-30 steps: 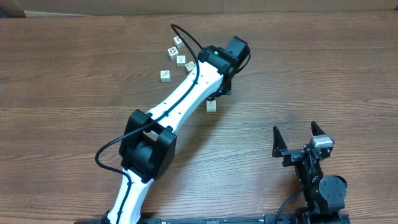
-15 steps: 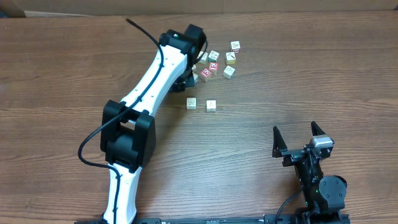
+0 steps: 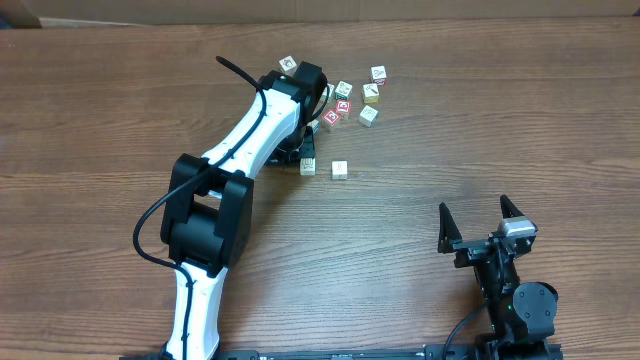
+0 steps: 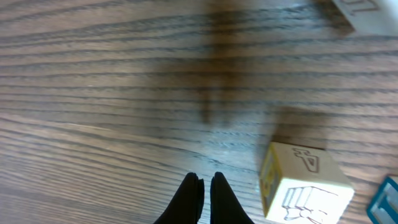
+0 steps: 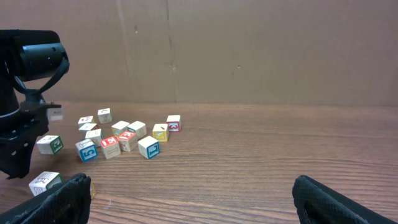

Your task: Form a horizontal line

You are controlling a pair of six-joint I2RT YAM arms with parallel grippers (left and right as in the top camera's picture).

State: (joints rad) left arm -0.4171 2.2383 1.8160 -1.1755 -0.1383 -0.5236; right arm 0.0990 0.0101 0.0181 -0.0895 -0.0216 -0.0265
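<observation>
The horizontal line [image 3: 340, 169], so far two cream cubes standing apart, lies on the worktop [image 3: 120, 120] just robot-side of the loose cubes [image 3: 345, 100]. Beside one row cube [image 4: 305, 183], marked perhaps "4", the left end effector [image 4: 203, 191] hovers pressed together and empty. The right end effector [image 3: 482, 225] is spread, well apart from the loose cubes. Step in hand, as judged: nudging the gap shut, which calls for a low sideways push. A blue-edged cube [image 5: 87, 150] reads "5".

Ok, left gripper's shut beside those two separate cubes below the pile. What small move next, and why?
Probably a short sideways push: bring the shut left gripper against the left cube and nudge it toward the right cube. Bare table shows between the two, so they do not yet form a touching row, and a shut gripper suits pushing better than picking.
</observation>
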